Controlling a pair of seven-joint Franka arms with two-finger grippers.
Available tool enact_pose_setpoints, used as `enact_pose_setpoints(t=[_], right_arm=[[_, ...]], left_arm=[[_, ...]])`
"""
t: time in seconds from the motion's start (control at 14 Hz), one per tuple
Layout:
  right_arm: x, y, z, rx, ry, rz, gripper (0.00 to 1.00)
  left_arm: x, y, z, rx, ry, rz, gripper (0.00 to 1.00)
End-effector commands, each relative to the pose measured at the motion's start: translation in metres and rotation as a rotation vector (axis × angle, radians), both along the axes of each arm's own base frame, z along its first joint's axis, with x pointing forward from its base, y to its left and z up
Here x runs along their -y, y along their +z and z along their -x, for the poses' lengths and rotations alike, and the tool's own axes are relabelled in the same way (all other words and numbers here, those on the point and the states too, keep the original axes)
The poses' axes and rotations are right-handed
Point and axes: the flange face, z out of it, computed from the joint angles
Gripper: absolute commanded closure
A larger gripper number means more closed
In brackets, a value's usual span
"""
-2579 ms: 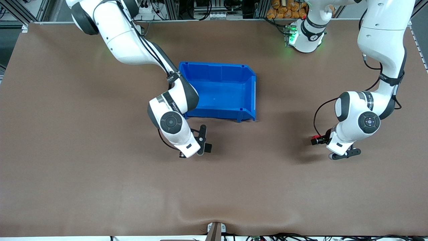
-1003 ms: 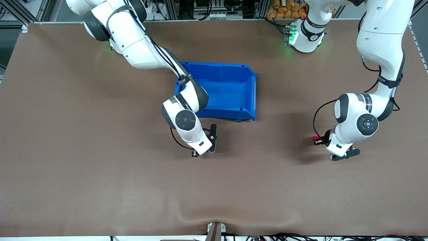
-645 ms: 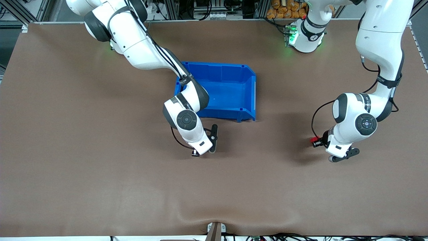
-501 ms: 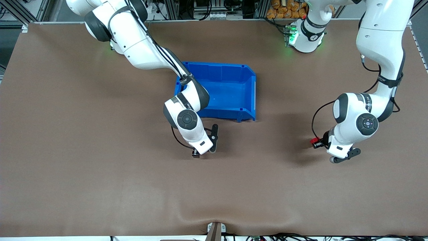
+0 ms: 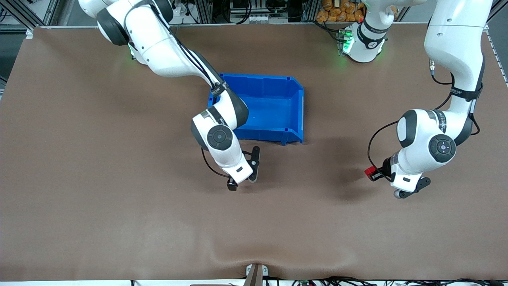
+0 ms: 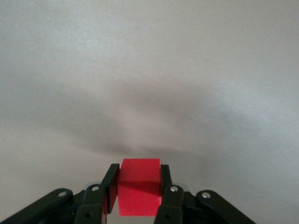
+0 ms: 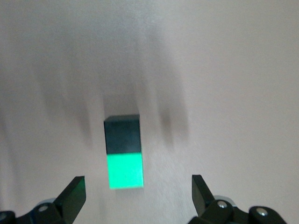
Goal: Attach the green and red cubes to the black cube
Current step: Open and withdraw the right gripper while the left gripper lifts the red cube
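Holding, left gripper point(image 6: 138, 198): we clamp the red cube point(image 6: 139, 192).
Right gripper point(image 7: 135, 198): we hang spread wide over the joined green cube point(image 7: 125, 171) and black cube point(image 7: 122, 134).

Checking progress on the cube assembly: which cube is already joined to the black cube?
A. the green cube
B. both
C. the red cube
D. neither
A: in the right wrist view the green cube sits flush against the black cube on the table, while the red cube is held between the left gripper's fingers.
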Motion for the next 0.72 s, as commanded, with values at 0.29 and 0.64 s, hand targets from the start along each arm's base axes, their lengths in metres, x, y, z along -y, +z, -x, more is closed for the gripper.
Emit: enact_pose_setpoints(t=[0.29,0.64], right_arm=[[0.134,0.046,-0.069,-0.011,-0.331,-0.021,0.0],[0.289,0.056,-0.121,0.03,-0.596,-0.04,0.0]], left_arm=[[0.032,0.008,-0.01,-0.005,0.085,0.034,1.0],[0.075,0.016,-0.008,0.004,0.137,0.046,1.0]])
